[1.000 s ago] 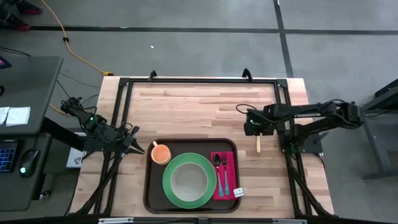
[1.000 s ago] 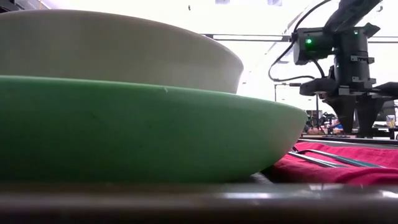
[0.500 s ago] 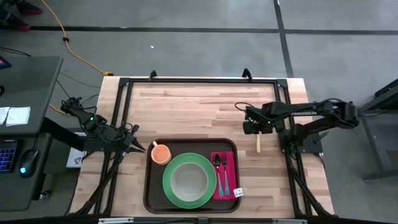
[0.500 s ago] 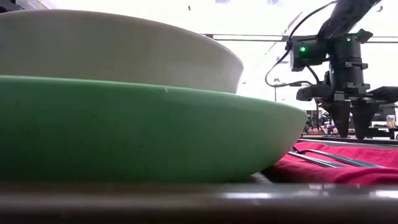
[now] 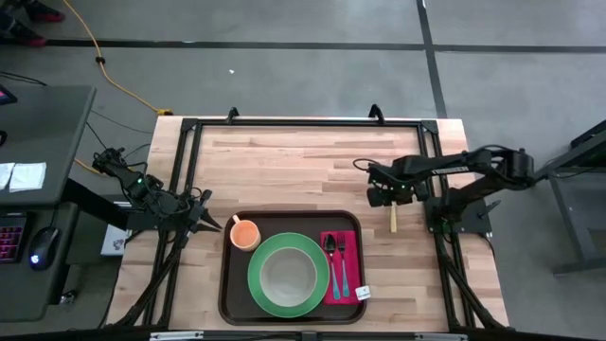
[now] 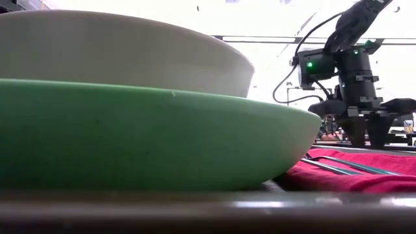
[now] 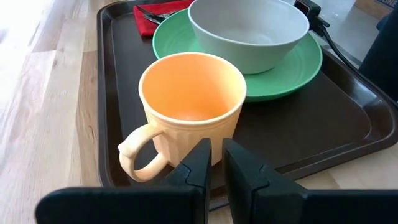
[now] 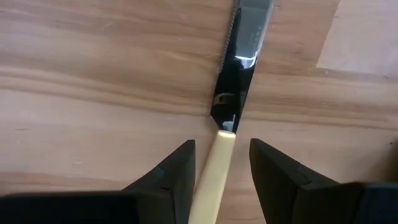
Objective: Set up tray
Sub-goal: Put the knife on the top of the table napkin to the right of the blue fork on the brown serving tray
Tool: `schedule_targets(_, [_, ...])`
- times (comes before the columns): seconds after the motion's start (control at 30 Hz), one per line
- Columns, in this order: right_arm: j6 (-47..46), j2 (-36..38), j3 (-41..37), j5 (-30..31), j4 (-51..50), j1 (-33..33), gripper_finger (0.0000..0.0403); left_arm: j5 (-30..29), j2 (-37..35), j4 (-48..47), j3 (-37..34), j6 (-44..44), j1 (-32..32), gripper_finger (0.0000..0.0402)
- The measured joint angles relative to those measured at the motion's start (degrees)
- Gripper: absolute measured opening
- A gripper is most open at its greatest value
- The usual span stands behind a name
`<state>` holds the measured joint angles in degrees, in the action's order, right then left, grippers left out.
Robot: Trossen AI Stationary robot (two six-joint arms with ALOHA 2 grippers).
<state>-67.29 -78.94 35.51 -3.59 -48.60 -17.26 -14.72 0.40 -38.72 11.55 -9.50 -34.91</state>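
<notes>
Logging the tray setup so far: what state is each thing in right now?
Tray: on the table, loaded.
Green plate: on the tray, bowl on it.
Orange mug: upright, empty, on the tray.
Red napkin: flat on the tray, fork and spoon on it.
Knife: flat on the table, off the tray.
Right gripper: open, astride the knife handle.
Left gripper: empty, beside the mug.

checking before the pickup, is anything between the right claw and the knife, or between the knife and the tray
Nothing visible. The right claw is open directly over the knife, which lies on bare table right of the tray.
</notes>
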Motion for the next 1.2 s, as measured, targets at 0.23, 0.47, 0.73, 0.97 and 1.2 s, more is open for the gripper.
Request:
schedule_targets(0.23, [0.94, -2.71, 0.15, 0.49, 0.04, -0.02, 0.0131, -0.02, -0.01, 0.00, -0.02, 0.00, 0.02, 0.0072])
schedule_targets(0.47, [1.62, -3.42, 0.25, 0.72, 0.22, -0.02, 0.0131, -0.01, 0.00, 0.00, 0.00, 0.00, 0.00, 0.0072])
schedule_targets(0.73, [1.27, -3.47, 0.17, 0.74, 0.90, 0.00, 0.0128, 0.00, 0.00, -0.23, -0.02, 0.14, 0.01, 0.0072])
schedule_targets(0.97, [1.20, -3.51, 0.09, 0.72, 1.27, 0.00, 0.0098, 0.02, -0.02, -0.48, 0.00, 0.17, 0.00, 0.0072])
schedule_targets(1.2, [1.12, -3.51, 0.02, 0.96, 1.36, 0.00, 0.0064, 0.02, 0.00, -0.48, 0.00, 0.17, 0.02, 0.0072])
